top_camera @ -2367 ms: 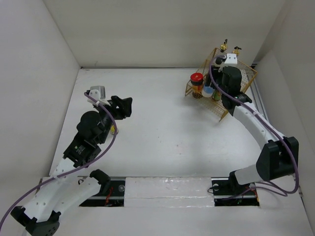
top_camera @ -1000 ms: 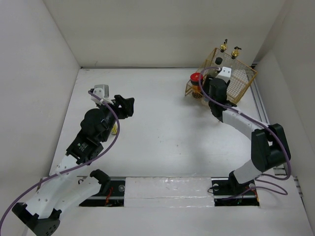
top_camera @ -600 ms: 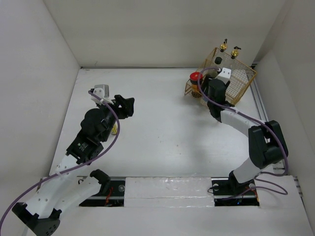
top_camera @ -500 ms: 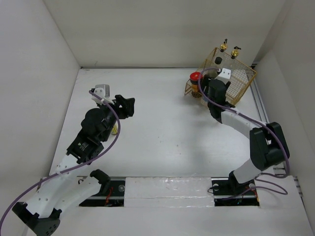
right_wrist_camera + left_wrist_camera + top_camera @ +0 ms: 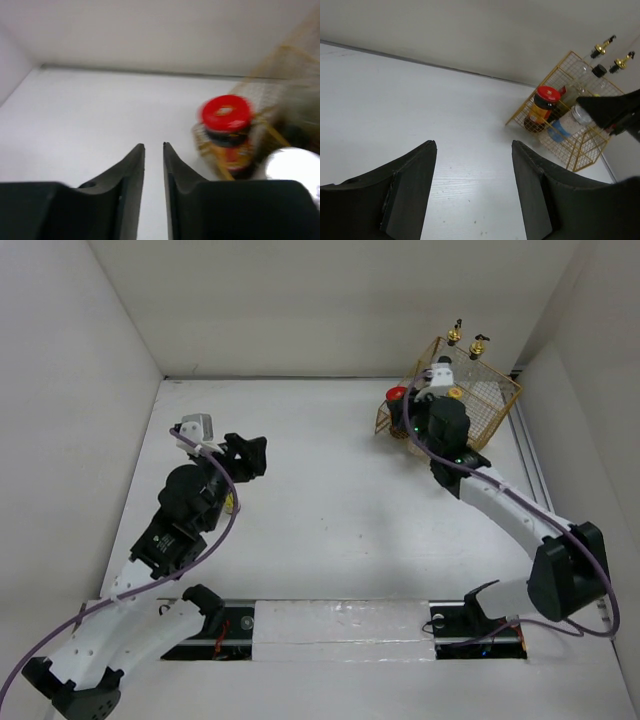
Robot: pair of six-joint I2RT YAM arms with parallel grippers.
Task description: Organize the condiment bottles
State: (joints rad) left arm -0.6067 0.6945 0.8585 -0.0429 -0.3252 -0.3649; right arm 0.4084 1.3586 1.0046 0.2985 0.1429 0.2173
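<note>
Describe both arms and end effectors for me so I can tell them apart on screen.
The left arm and right arm match: white links, black joints, a purple cable looped along each. The left end effector and right end effector each have two plain black wedge-shaped fingers.
</note>
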